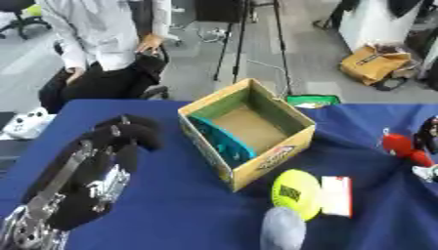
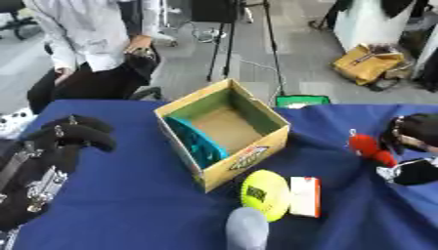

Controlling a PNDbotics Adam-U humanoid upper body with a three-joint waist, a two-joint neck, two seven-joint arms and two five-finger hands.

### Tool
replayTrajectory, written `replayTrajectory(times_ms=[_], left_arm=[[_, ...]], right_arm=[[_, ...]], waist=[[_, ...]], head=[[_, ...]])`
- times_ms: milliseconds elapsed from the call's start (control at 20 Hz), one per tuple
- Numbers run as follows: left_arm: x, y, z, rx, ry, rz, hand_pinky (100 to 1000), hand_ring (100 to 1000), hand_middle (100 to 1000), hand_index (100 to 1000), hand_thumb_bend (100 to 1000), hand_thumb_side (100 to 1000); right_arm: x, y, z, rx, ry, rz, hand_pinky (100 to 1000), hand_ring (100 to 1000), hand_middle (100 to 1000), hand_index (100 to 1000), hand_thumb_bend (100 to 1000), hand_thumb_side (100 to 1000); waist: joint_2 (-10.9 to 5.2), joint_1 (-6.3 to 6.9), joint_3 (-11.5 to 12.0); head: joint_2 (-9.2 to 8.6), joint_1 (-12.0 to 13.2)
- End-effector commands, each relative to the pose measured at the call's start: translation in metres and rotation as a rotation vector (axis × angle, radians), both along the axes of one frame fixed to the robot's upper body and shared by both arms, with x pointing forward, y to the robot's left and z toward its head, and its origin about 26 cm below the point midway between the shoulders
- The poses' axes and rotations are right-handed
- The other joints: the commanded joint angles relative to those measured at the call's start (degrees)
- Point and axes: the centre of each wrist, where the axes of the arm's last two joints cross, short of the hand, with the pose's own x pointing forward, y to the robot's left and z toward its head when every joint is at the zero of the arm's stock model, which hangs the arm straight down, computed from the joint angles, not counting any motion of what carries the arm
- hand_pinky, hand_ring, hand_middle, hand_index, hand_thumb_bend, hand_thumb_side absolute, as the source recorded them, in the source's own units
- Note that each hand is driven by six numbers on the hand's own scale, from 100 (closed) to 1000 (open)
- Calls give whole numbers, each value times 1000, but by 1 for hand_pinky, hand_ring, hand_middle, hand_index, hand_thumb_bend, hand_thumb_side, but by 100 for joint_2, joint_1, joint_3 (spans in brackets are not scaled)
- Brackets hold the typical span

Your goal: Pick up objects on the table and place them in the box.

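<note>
An open cardboard box [image 1: 295, 146] with a teal insert [image 1: 218, 141] stands on the blue table [image 1: 171, 215], turned corner-on to me. In front of it lie a yellow-green round thing [image 1: 296, 193] with a black mark, a white and orange packet [image 1: 336, 195] and a grey rounded thing [image 1: 282, 228]. A red toy [image 2: 368, 146] is held up off the table at the right. My right hand [image 2: 417, 128] is at the right edge, holding the toy by its near end. My left hand [image 1: 120, 141] hovers left of the box, fingers curled, holding nothing.
A green item [image 1: 312, 101] lies at the table's far edge behind the box. A white controller [image 1: 26, 122] sits off the table's left corner. A person sits beyond the far left edge, and tripod legs stand on the floor behind.
</note>
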Motion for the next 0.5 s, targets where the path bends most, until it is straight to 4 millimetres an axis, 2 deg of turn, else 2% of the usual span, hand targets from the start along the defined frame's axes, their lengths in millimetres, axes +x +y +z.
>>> replayTrajectory(times_ms=[50,500], left_arm=[[-2,1,7,21,-25,-5,680,702,742,760,100,569],[-2,1,7,26,-23,-8,679,703,742,760,100,566]], right_arm=[[-4,-4,24,-29,-46,-4,883,773,451,589,285,576],[-5,-3,27,-38,-31,1,885,777,460,600,290,571]], waist=[[-97,-22,-18],[-106,-22,-29]], head=[[-64,9],[-74,16]])
